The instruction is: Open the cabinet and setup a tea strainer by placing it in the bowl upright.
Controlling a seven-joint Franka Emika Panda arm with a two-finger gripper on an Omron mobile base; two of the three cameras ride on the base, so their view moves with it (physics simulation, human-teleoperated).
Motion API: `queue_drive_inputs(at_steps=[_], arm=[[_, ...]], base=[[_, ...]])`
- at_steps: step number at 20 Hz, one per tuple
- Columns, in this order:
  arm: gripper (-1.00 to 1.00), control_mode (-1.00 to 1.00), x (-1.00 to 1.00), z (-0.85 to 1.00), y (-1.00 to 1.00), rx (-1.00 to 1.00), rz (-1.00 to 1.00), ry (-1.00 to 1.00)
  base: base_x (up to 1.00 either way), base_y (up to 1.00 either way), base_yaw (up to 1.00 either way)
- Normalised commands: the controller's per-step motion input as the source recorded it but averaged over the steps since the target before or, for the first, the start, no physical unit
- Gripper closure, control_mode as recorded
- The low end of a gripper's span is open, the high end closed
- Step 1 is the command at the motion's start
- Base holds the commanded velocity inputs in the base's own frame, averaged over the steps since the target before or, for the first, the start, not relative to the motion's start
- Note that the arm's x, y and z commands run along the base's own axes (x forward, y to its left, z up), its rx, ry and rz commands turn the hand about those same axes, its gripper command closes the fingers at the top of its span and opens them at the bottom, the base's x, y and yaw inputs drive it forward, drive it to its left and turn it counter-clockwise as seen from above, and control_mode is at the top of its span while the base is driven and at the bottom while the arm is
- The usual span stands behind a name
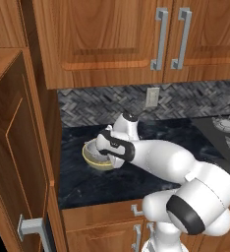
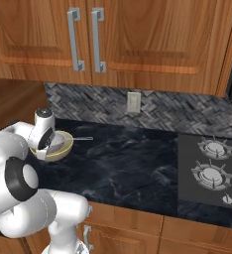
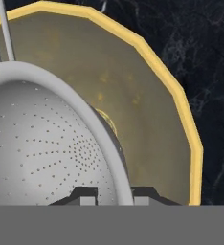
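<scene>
The beige bowl (image 1: 103,163) with its yellow rim stands on the dark counter near the left wall. Inside it sits the silvery perforated tea strainer (image 3: 42,148), its hollow facing up and its thin wire handle (image 2: 83,138) sticking out over the bowl's (image 2: 58,154) rim. My gripper (image 3: 116,194) reaches down into the bowl (image 3: 147,110), shut on the strainer's rim, with one fingertip (image 3: 87,194) inside the strainer and the other outside it. The hand (image 1: 112,142) hides much of the strainer in both base views. The cabinet's tall door (image 1: 18,162) stands swung open at the left.
Closed wall cabinets with silver handles (image 1: 160,39) hang above the counter (image 2: 128,158). A wall outlet (image 1: 152,97) sits on the grey tile backsplash. A stove top (image 2: 212,163) lies to the right. The open door's handle (image 1: 31,227) juts out low at the left.
</scene>
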Motion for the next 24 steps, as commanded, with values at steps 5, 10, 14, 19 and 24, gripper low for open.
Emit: queue_drive_inputs(at_steps=[5, 10, 14, 19, 24], arm=[[1.0, -1.0, 0.02, 0.0, 0.0, 0.0, 0.0, 0.0], [1.0, -1.0, 0.02, -0.09, 0.0, 0.0, 0.0, 0.0], [1.0, -1.0, 0.08, -0.11, 0.0, 0.0, 0.0, 0.0], [1.0, -1.0, 0.04, 0.0, 0.0, 0.0, 0.0, 0.0], [1.0, -1.0, 0.0, 0.0, 0.0, 0.0, 0.0, 0.0]], base=[[0.0, 0.0, 0.0], [0.0, 0.0, 0.0], [0.0, 0.0, 0.0], [0.0, 0.0, 0.0], [0.0, 0.0, 0.0]])
